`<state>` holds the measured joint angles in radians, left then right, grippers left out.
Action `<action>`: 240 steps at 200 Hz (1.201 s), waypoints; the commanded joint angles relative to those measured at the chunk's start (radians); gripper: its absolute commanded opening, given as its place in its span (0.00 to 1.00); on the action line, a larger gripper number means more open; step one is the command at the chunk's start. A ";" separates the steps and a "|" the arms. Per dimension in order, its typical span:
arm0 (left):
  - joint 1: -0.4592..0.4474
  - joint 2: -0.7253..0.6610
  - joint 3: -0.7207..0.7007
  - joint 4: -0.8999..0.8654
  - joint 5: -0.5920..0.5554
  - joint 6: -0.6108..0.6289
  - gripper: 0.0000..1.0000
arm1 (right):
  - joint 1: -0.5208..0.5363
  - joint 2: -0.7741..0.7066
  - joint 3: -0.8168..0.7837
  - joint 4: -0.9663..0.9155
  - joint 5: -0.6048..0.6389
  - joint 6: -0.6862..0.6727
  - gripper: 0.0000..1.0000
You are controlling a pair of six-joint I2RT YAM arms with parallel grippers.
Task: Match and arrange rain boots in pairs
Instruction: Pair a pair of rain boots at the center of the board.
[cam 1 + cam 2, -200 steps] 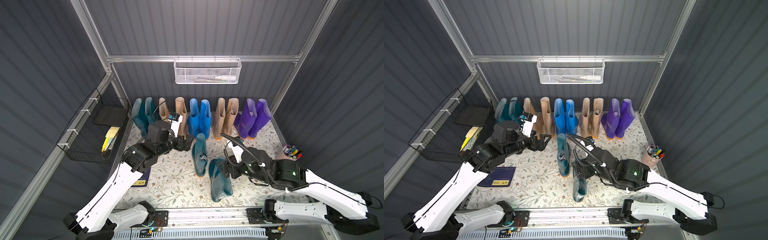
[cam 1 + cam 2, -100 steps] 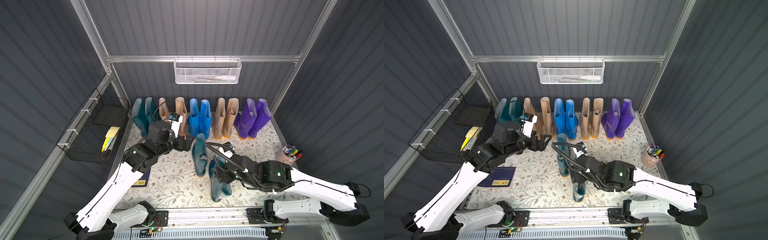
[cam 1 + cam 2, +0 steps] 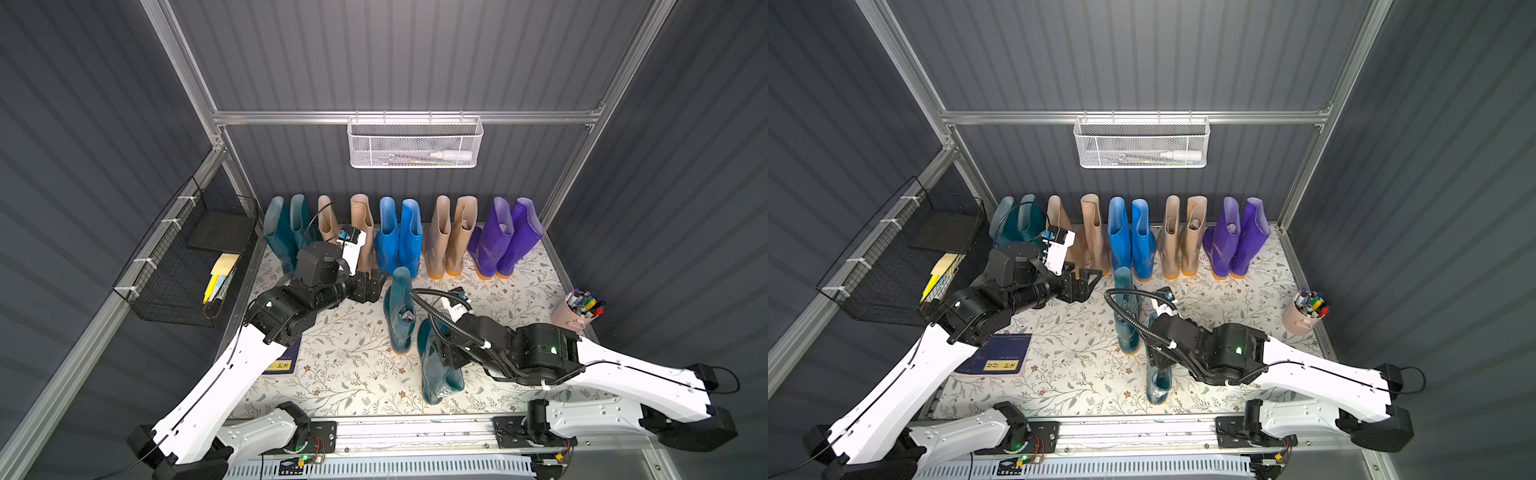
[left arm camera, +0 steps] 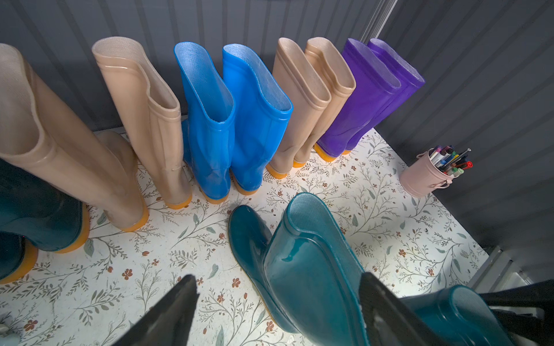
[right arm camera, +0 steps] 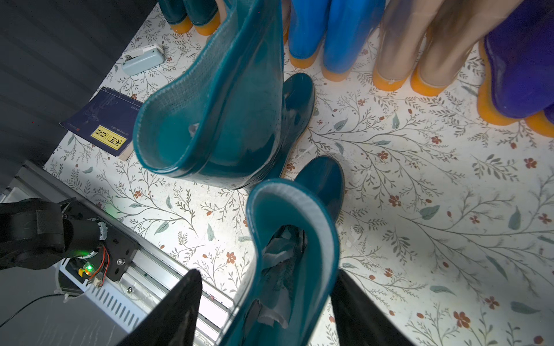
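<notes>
Though apart, right fingers (image 5: 174,314) astride one teal boot (image 5: 317,227), its twin (image 5: 227,119) beside; left fingers (image 4: 168,314) apart

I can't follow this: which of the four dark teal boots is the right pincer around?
The loose teal boot nearest the front rail: the right pincer straddles its top. The other loose one and the back-row pair stand clear of it.

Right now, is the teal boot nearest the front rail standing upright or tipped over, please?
Upright: the teal boot stands on the floral mat, opening facing up.
</notes>
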<state>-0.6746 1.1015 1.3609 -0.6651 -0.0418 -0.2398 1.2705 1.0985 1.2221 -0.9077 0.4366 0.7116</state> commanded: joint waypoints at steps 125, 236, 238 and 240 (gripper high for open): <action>-0.002 0.008 0.026 -0.029 -0.019 0.019 0.88 | -0.097 -0.063 -0.003 0.070 0.029 -0.167 0.00; -0.002 0.034 0.020 -0.051 -0.061 0.027 0.88 | -0.334 -0.022 -0.005 0.223 -0.134 -0.365 0.00; -0.002 0.034 0.020 -0.051 -0.061 0.027 0.88 | -0.338 -0.020 -0.005 0.223 -0.137 -0.367 0.00; -0.002 0.035 0.020 -0.051 -0.062 0.028 0.88 | -0.341 -0.017 -0.004 0.225 -0.140 -0.368 0.00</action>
<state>-0.6746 1.1290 1.3621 -0.6949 -0.0841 -0.2352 0.9565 1.0657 1.1942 -0.8146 0.3321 0.4004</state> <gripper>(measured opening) 0.878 0.071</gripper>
